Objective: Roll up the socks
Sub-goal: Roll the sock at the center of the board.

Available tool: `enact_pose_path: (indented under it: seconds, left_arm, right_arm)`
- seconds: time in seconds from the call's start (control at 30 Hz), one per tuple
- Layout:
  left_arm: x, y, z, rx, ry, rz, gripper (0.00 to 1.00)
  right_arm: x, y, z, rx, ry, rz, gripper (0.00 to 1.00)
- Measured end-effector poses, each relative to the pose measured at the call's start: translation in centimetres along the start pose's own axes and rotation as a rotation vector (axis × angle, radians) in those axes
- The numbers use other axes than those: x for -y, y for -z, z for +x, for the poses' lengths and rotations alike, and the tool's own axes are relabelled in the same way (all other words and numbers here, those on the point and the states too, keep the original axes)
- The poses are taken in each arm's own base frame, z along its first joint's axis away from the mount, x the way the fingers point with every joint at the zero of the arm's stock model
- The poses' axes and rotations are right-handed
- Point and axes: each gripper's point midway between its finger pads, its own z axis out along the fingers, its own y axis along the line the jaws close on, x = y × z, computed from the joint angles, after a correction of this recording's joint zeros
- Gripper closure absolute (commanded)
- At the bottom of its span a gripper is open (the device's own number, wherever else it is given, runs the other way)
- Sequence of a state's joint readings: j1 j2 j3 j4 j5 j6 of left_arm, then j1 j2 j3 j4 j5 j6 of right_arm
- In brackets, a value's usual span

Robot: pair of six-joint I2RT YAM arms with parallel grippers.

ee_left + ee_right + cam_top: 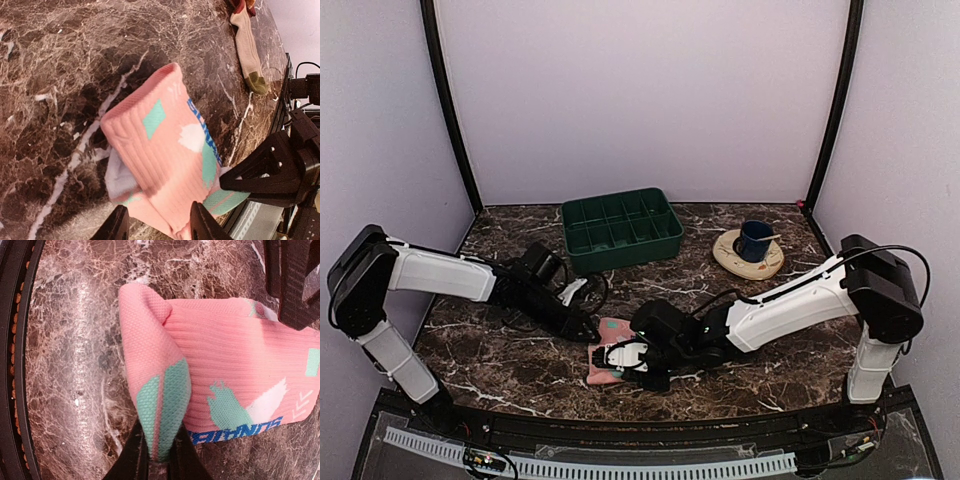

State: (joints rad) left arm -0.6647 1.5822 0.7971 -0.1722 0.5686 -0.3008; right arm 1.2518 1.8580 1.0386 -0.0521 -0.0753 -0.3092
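Note:
The pink sock point(608, 352) with teal and white patches lies folded on the marble table near the front edge. My right gripper point(159, 457) is shut on its teal end point(165, 405), which it lifts into a fold over the sock's body point(235, 355). My left gripper point(159, 227) is at the other end of the pink sock point(165, 145). Its jaws stand apart, with loose fabric between the fingers point(118, 225). From above, the left gripper point(588, 332) and right gripper point(632, 362) meet at the sock. The tan sock point(246, 47) with a dark toe lies flat farther off.
A green compartment tray point(620, 232) stands at the back centre. A blue mug point(755, 240) sits on a tan saucer point(732, 258) at the back right. The black front rail point(620, 440) runs close in front of the pink sock.

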Motion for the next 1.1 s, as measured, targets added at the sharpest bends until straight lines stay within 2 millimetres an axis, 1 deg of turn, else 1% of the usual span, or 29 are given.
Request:
enact_pose_path:
  seconds: [0.23,0.43,0.6,0.7,0.73,0.8,0.83,0.87,0.9,0.93,1.1]
  left_arm:
    - [-1.2,-1.3,-1.2,-0.013,0.024,-0.021,0.53]
    - [-1.9,-1.7,-2.3,0.003,0.032,-0.023,0.52]
    - [-2.2,-2.2,-2.5,0.0,0.042,-0.008,0.65]
    - [-2.0,-2.4,-2.7,-0.003,0.043,0.014,0.66]
    - [-2.0,-2.5,-2.7,-0.003,0.041,0.022,0.68]
    - [-1.9,-2.7,-2.7,-0.005,0.043,0.035,0.75]
    - [-1.7,-2.7,-2.7,-0.005,0.043,0.043,0.8]
    - [-1.6,-2.7,-2.8,-0.003,0.043,0.053,0.86]
    - [-1.4,-2.7,-2.9,-0.001,0.043,0.061,0.95]
    - [-1.3,-2.7,-3.0,0.003,0.037,0.069,1.0]
    - [-1.1,-2.4,-3.5,0.018,0.04,0.091,1.0]
  right_arm:
    - [-0.1,0.0,0.0,0.004,0.0,-0.002,0.97]
    - [-0.1,0.0,0.0,0.005,0.001,-0.005,0.97]
    - [-0.1,0.0,0.0,0.005,0.004,-0.007,0.97]
    - [-0.2,0.0,0.0,0.006,0.005,-0.009,0.97]
    - [-0.2,0.0,0.0,0.007,0.005,-0.009,0.97]
    - [-0.2,0.0,0.0,0.007,0.005,-0.012,0.97]
    - [-0.3,0.0,0.0,0.007,0.005,-0.013,0.97]
    - [-0.3,0.0,0.0,0.007,0.005,-0.013,0.97]
    - [-0.3,0.0,0.0,0.007,0.005,-0.013,0.97]
    - [-0.3,0.0,0.0,0.007,0.005,-0.014,0.97]
    - [-0.3,0.0,0.0,0.008,0.005,-0.014,0.97]
